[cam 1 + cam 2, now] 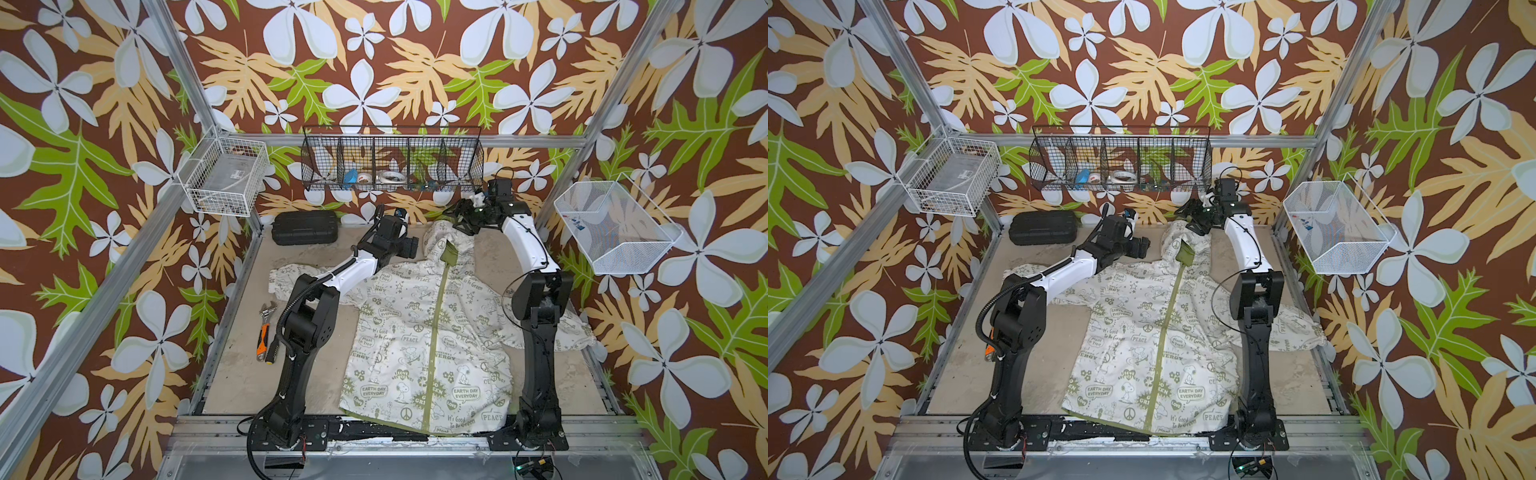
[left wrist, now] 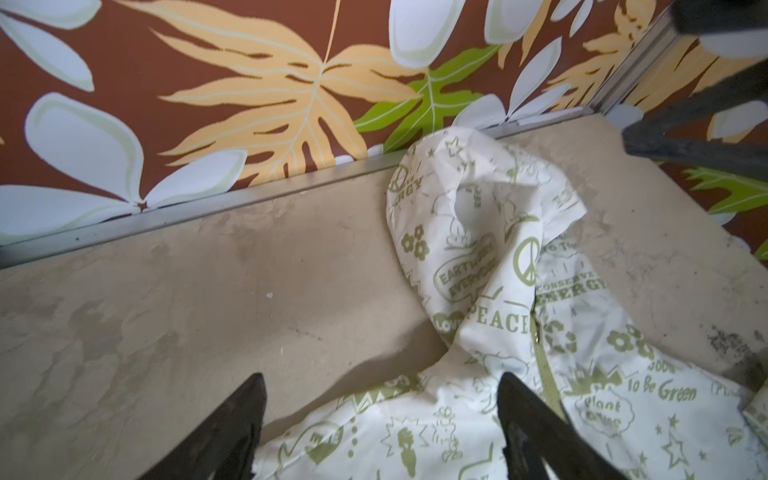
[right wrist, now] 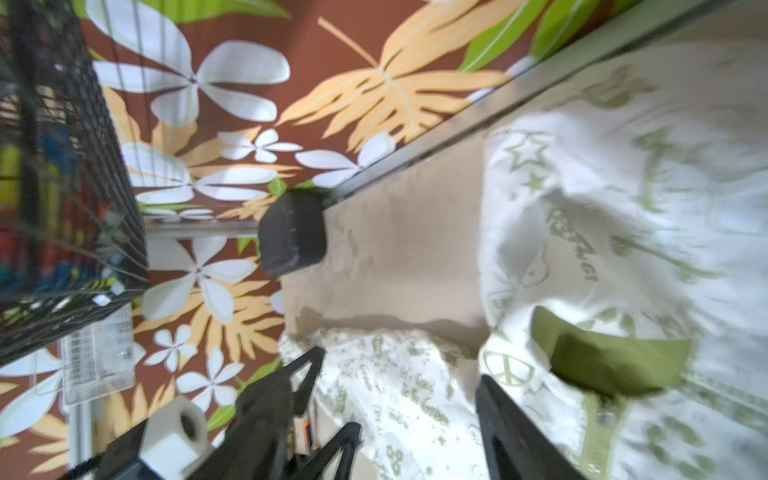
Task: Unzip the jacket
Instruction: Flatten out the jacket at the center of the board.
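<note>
Lying face up on the counter [image 1: 232,374], the jacket [image 1: 415,332] was spread with its green hem over the near edge and its hood [image 1: 446,237] pointing at the far edge, as both top views showed. Its green zipper [image 1: 435,332] ran up the middle from hem to collar and looked closed. At the collar a patch of green lining [image 3: 615,361] showed in the hood's mouth. One sleeve reached toward the left edge under the left arm, the other toward the right edge behind the right arm.

The left jaws hung spread wide over the jacket's shoulder just beside the hood, holding nothing. The left wrist view showed only cloth and bare counter between them. The right jaws stood over the hood near the far edge, also spread, with nothing between them.

A black case [image 1: 304,227] sat by the far left corner, and a wrench [image 1: 264,332] lay along the left edge.
</note>
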